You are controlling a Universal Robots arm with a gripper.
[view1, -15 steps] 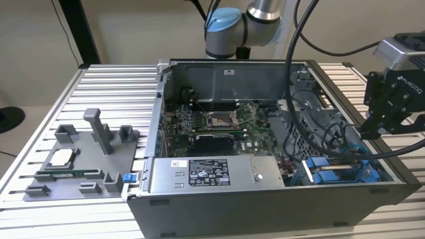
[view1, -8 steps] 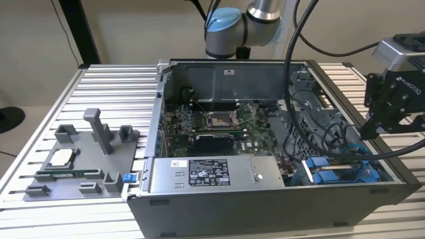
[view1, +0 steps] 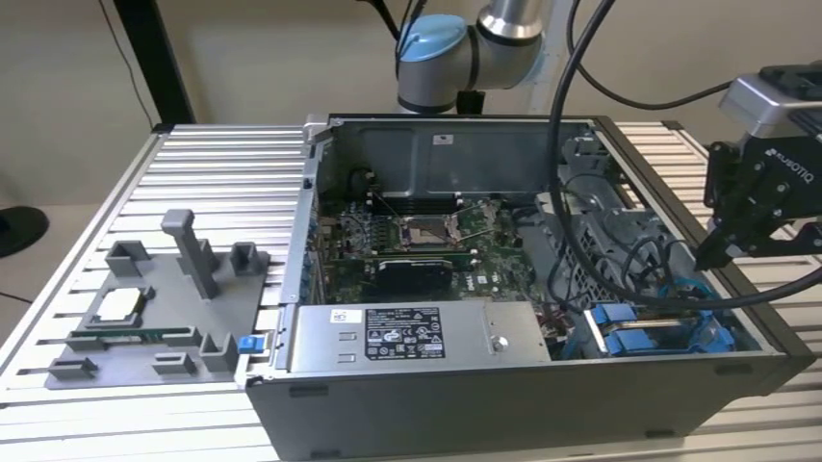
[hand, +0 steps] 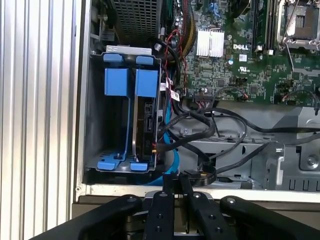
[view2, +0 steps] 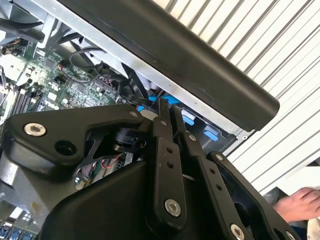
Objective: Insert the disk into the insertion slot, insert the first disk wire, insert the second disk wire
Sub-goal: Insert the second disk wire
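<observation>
Jaws pinched together on nothing hover over the case (view1: 514, 404) rim by the insertion slot (hand: 111, 127); disk (hand: 146, 125) sits on edge inside, looks cabled, hard to confirm.

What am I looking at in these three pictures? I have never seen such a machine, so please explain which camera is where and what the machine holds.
This is a robot arm working over an open computer case on a ribbed metal table. The exterior view looks from off the arm; both wrist views come from cameras riding on the arm, looking past its black gripper. It is shut and holds nothing that I can see. In the first wrist view, the disk in its blue carrier stands edge-on inside the insertion slot. Beside the case lies a grey tray with small parts. A person's hand shows at the edge of the second wrist view.
</observation>
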